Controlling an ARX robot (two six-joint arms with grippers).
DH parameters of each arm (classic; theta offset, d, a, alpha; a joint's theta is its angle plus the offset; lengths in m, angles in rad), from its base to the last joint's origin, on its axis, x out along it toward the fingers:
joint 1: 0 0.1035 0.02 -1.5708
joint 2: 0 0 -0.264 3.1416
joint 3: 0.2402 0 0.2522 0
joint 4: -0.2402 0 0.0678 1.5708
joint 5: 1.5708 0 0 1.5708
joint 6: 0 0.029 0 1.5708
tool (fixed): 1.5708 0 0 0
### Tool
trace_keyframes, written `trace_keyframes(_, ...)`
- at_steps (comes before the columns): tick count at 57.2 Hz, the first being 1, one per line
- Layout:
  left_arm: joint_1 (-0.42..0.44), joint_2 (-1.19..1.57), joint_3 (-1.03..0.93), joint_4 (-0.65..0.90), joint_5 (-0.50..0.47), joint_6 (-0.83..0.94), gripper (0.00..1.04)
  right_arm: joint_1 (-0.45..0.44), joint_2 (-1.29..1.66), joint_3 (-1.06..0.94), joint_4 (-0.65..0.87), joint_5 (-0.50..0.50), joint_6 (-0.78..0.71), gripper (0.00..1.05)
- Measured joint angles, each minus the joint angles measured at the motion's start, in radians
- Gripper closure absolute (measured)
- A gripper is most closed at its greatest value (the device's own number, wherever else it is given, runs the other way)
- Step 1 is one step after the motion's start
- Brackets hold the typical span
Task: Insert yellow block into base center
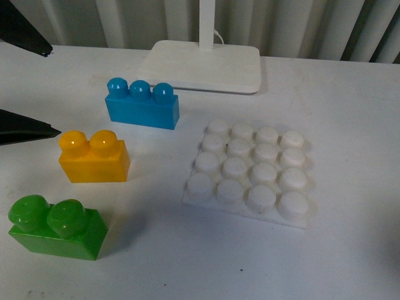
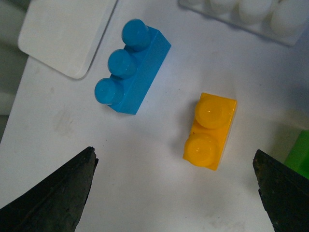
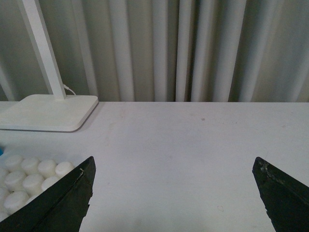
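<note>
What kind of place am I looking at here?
Likely an indoor lab or test desk: a white table backed by a pale curtain, a lamp foot, and a yellow block near a studded base.

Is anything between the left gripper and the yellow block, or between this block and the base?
Nothing visible. The open left gripper faces the yellow block directly; only bare table lies between block and base. The blue brick and green brick sit aside.
</note>
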Motion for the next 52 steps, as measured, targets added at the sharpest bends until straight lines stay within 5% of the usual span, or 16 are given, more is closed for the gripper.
trace_keyframes(45,-0.097,0.368,0.26,-0.248,-0.028,0.171,0.07,0.0,0.0,0.0,0.0,0.0,0.0,0.09)
trace_keyframes(52,-0.1,0.38,0.262,-0.246,-0.034,0.171,0.22,0.0,0.0,0.0,0.0,0.0,0.0,0.09)
